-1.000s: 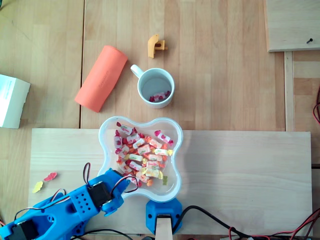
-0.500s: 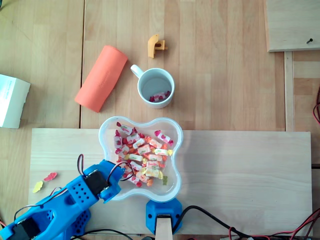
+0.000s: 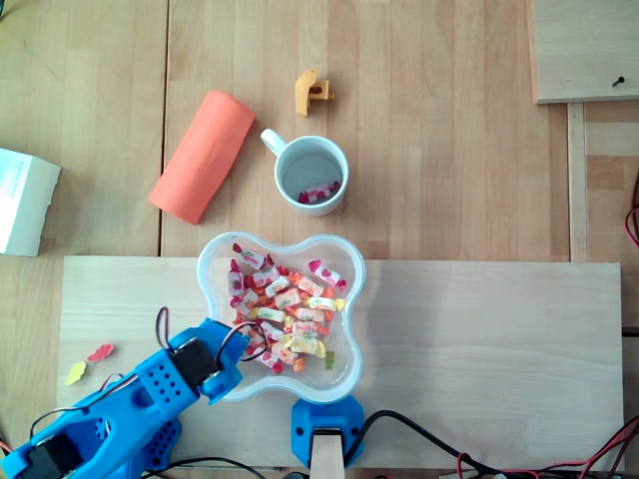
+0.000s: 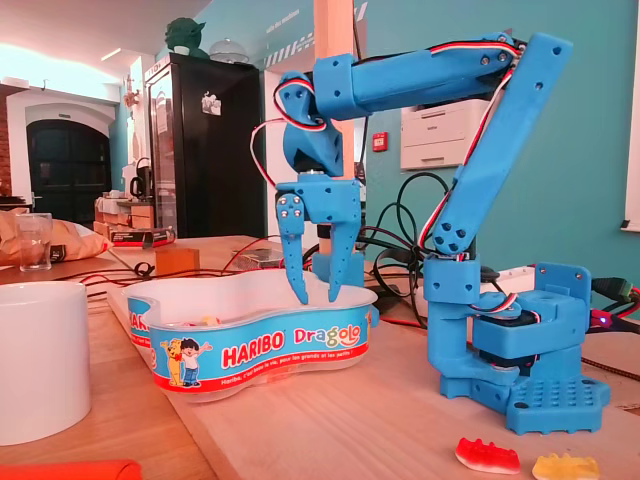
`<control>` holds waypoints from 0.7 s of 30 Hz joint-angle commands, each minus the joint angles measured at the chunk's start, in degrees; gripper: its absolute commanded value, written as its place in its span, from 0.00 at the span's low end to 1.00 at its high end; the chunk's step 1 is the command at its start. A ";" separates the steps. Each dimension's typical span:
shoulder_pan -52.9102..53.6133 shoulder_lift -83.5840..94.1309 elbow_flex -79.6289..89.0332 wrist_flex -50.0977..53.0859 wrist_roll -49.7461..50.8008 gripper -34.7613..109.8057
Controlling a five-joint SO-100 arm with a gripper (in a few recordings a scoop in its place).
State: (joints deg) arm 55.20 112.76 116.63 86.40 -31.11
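The wrapped sweets (image 3: 285,314) lie heaped in the white clover-shaped bowl (image 3: 206,261), most of them toward its middle and a few up against its lower-left lobe in the overhead view. The gripper (image 4: 318,296) hangs point-down over that lobe. Its two blue fingers stand moderately apart with nothing between them, and in the fixed view their tips are at about the height of the bowl's rim. Whether a tip touches a sweet cannot be told. To take hold cleanly from here, the fingers would do best to straddle a single sweet lying apart from the heap, well inside the bowl's wall, since a tip catching the rim could tip or drag this light bowl. Just above the bowl in the overhead view stands a white mug (image 3: 312,175) with a few sweets in it. An orange roll (image 3: 203,155) lies up and left of the bowl, two gummies (image 3: 100,352) lie left of it, and the arm's base (image 3: 321,424) sits below and left of it
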 commanded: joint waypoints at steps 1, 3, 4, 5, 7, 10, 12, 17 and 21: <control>0.88 -0.88 -1.32 -0.18 -0.70 0.34; 0.97 -2.11 -1.49 -0.18 -0.70 0.34; 0.97 -2.46 -1.58 -0.44 -0.70 0.34; 0.97 -2.72 -1.76 -1.05 -0.70 0.34; 0.97 -2.90 -1.85 -2.55 -0.70 0.34; 0.97 -2.99 -1.67 -4.75 -0.70 0.34; 1.05 -2.99 -1.58 -6.33 -0.70 0.34; 1.05 -3.08 -1.14 -9.23 -0.79 0.33; 1.05 -3.96 -0.97 -10.11 -0.88 0.33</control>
State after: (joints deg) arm 55.72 108.37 116.10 76.38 -31.11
